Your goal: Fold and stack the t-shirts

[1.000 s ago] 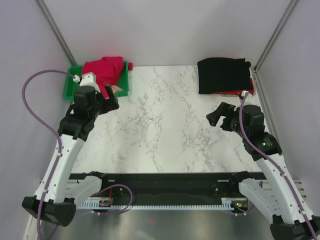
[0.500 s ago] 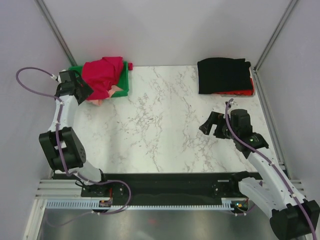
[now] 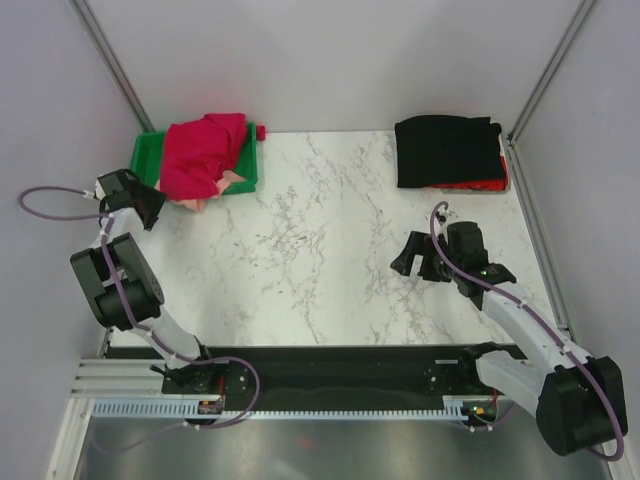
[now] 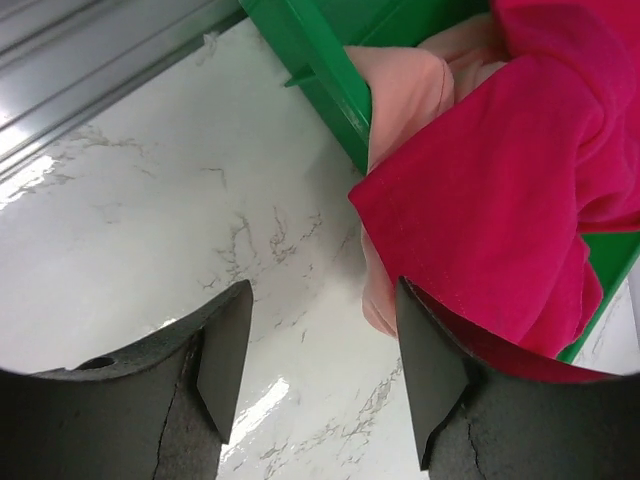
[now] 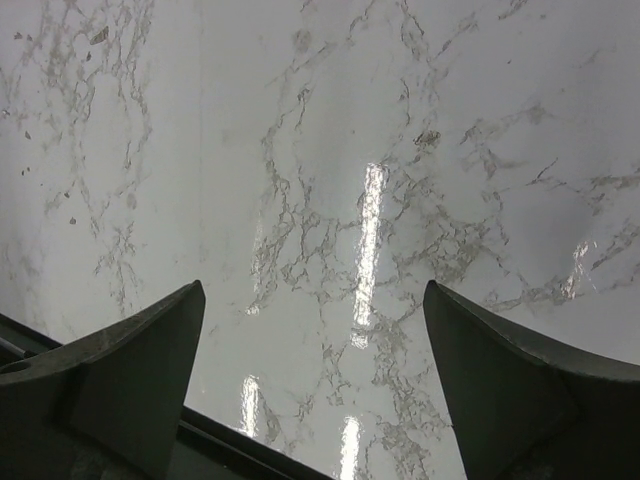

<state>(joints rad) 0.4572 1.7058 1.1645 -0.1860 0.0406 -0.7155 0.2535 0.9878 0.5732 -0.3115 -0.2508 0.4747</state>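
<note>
A crimson-red t-shirt (image 3: 203, 150) lies crumpled over the green tray at the back left, with a salmon-pink t-shirt (image 3: 233, 178) peeking out under it. A folded black t-shirt (image 3: 446, 150) sits at the back right on a red cloth edge (image 3: 480, 186). My left gripper (image 3: 148, 207) is open and empty just left of the tray. In the left wrist view the gripper (image 4: 320, 335) is over bare marble, with the crimson shirt (image 4: 500, 190) and pink shirt (image 4: 405, 90) close beyond its right finger. My right gripper (image 3: 408, 258) is open and empty over marble, as the right wrist view (image 5: 310, 340) also shows.
The green plastic tray (image 3: 146, 153) stands at the back left corner; its wall shows in the left wrist view (image 4: 312, 62). Grey enclosure walls and metal posts bound the marble table (image 3: 320, 250). A black rail runs along the near edge.
My left arm has pulled back from the tray's front and folded to the left table edge. My right gripper has moved left and nearer. The shirts have not moved.
</note>
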